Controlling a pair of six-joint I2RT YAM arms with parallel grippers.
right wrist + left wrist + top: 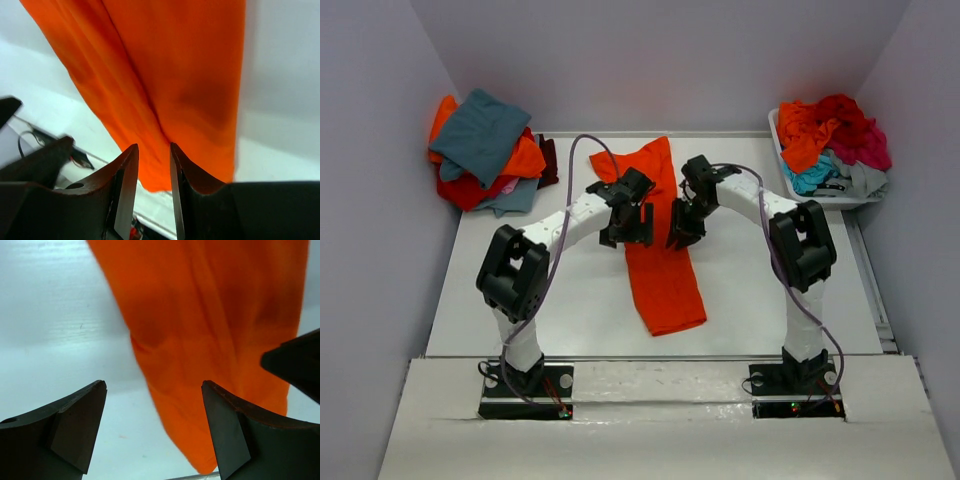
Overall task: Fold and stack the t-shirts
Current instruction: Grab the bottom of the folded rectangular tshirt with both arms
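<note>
orange t-shirt (665,272): folded into a long strip, flat mid-table (520,295) | left gripper (626,234): jaws wide apart over the strip's left edge, holding nothing | right gripper (682,232): jaws a narrow gap apart over its right edge, no cloth seen between them

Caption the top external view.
Mid-fold: left gripper and right gripper hover over a narrow orange t-shirt; shirt pile far left, white bin of shirts far right.
</note>
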